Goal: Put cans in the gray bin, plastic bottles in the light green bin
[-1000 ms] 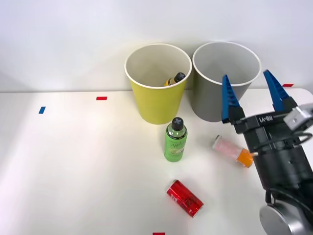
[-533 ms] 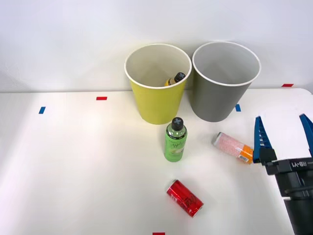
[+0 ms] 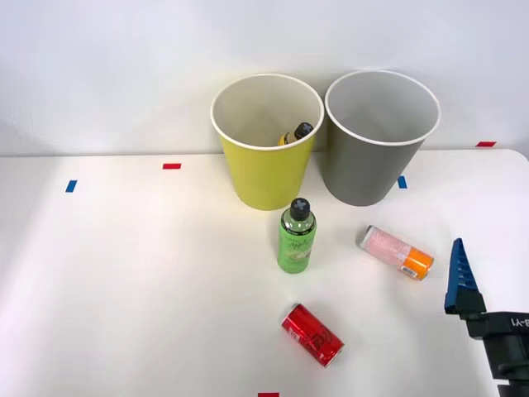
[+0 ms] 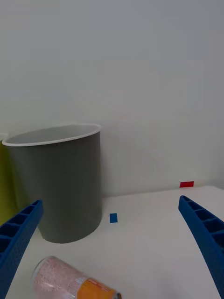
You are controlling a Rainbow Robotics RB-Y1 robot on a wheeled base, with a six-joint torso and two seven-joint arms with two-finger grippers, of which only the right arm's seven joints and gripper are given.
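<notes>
A: Where's the right gripper [image 4: 112,247] rn?

B: Well above the table's right edge, near side. Blue fingers [image 3: 457,277] spread wide, nothing between them. Empty.

A: Closest thing to it?

B: The pink can [image 3: 395,251], lying on its side just ahead and to the left of the gripper, toward the bins. From the wrist cam it sits low, close to one finger, not centred in the gap.

A: Which way does it lie?

B: Long axis runs diagonal on the table: orange end points toward the gripper and near-right, pale end back-left toward the gray bin [image 3: 380,178]. So the fingers prob need to close across the body, not along it. It's round, could roll if nudged.

A: And the rest?

B: Red can [image 3: 312,335] further left and nearer the front edge, also on its side, diagonal too. Green bottle [image 3: 297,236] upright mid-table, just in front of the yellow-green bin [image 3: 263,178]. Orange bottle [image 3: 293,134] already inside that bin, black cap showing. Gray bin looks empty from above.

A: Next?

B: I'd guess pink can, then the gray bin right behind it. Short trip.
</notes>
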